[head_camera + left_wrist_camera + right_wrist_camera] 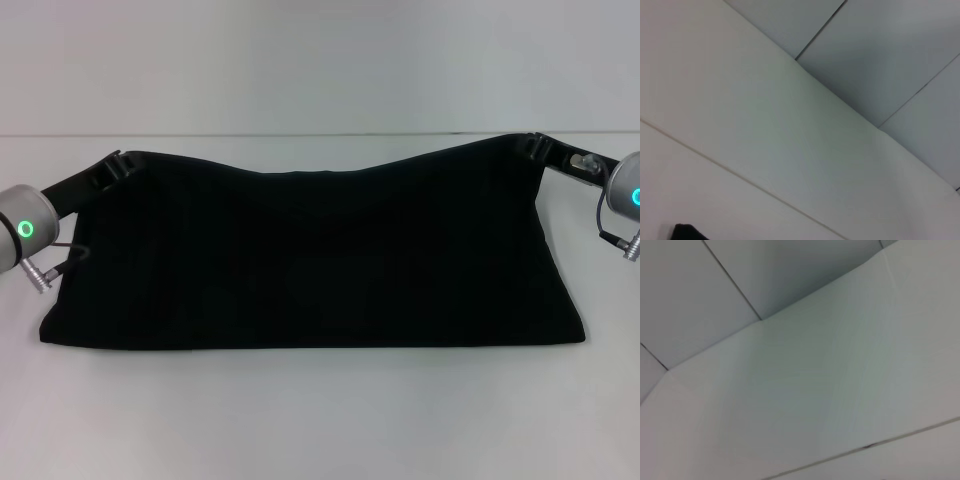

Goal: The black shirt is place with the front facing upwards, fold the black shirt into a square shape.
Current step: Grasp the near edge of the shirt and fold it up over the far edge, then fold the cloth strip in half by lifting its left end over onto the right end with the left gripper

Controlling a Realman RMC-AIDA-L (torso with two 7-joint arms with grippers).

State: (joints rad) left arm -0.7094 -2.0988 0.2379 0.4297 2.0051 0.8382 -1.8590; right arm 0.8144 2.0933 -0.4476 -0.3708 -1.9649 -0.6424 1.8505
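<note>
The black shirt point(310, 260) hangs as a wide dark sheet, lifted by its two upper corners, with its lower folded edge resting on the white table point(320, 420). No lettering shows on it. My left gripper point(122, 160) holds the upper left corner and is shut on the cloth. At the upper right corner my right gripper point(540, 145) is shut on the cloth too. The top edge sags between them. A small dark scrap of the shirt point(687, 232) shows in the left wrist view.
The white table stretches in front of the shirt and behind it, ending at a pale wall point(320, 60). The right wrist view shows pale wall, panel seams and a strip of the white table.
</note>
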